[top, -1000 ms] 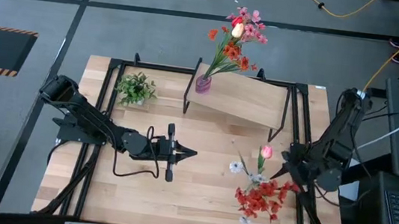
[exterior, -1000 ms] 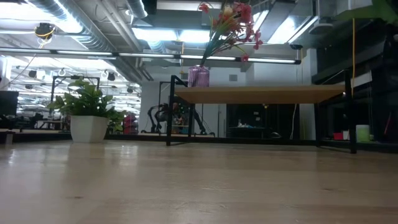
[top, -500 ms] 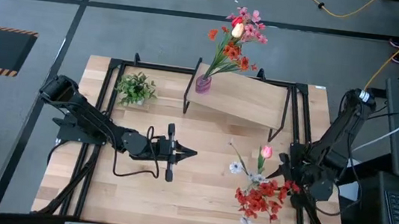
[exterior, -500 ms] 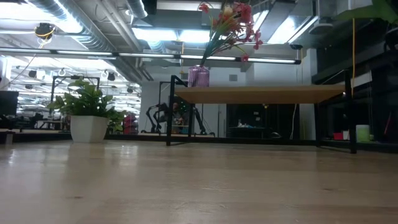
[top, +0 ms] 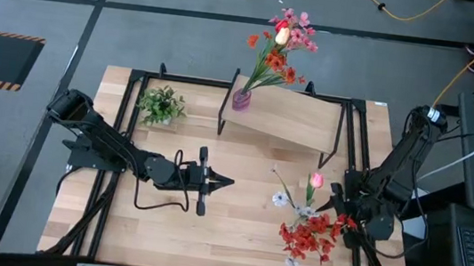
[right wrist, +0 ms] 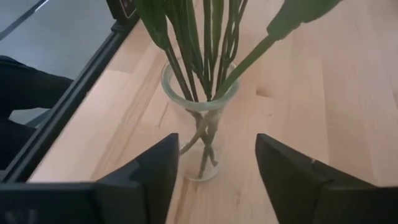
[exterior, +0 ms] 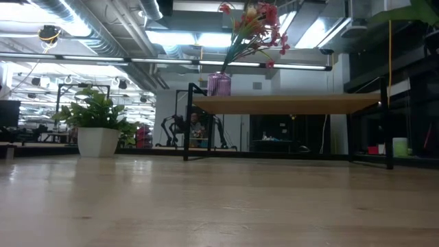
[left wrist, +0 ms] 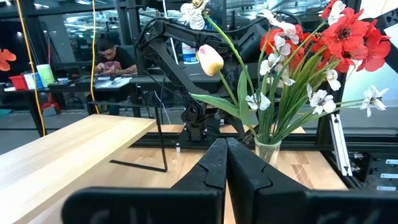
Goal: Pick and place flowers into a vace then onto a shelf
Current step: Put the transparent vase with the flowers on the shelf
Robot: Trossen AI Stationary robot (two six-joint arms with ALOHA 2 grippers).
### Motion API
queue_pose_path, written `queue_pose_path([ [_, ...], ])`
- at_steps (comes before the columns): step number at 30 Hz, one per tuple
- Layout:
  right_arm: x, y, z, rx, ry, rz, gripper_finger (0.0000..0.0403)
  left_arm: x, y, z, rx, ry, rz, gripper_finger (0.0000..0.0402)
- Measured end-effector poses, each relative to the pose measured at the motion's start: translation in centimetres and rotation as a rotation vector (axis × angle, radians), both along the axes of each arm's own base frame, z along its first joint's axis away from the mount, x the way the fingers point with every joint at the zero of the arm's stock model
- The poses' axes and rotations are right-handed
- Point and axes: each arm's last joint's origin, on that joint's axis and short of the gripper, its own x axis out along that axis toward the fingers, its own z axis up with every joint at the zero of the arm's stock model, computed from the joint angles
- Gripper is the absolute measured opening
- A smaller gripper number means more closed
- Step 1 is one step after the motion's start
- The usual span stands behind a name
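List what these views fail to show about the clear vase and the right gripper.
- Clear vase: in the high view it is hidden under its own flowers.
- Right gripper: open around the vase in the right wrist view; its fingertips are in view and do not touch the vase.
- Low view: shows neither.

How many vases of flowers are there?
2. A purple vase stands on the shelf's left end; a clear glass vase stands on the table by the right gripper.
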Motion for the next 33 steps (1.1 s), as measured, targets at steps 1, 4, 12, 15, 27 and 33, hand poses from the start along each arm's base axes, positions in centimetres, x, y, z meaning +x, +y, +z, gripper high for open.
queue_pose_path([
  [1, 0.0, 0.0, 0.0, 0.000, -0.002, 0.000, 0.0221, 0.0, 0.0, 0.0, 0.000, 0.000, 0.000, 0.0002],
  [4, 0.0, 0.0, 0.0, -0.006, -0.004, -0.007, 0.0256, 0.0, 0.0, 0.0, 0.000, 0.000, 0.000, 0.0004],
  [12, 0.6, 0.8, -0.7, -0.036, 0.008, -0.012, 0.0307, 0.0, 0.0, -0.1, 0.003, 0.006, 0.000, 0.0006],
  [15, 0.9, 1.4, -1.0, -0.039, 0.005, -0.008, 0.0308, 0.0, 0.0, -0.1, 0.003, 0.007, 0.000, 0.0003],
  [27, 2.1, 3.3, -2.5, -0.051, -0.042, -0.090, 0.0303, 0.0, 0.0, -0.2, 0.008, 0.023, 0.000, 0.0004],
  [33, 2.6, 4.1, -2.7, -0.025, -0.078, -0.110, 0.0303, 0.0, 0.0, -0.2, 0.009, 0.023, -0.001, 0.0002],
])
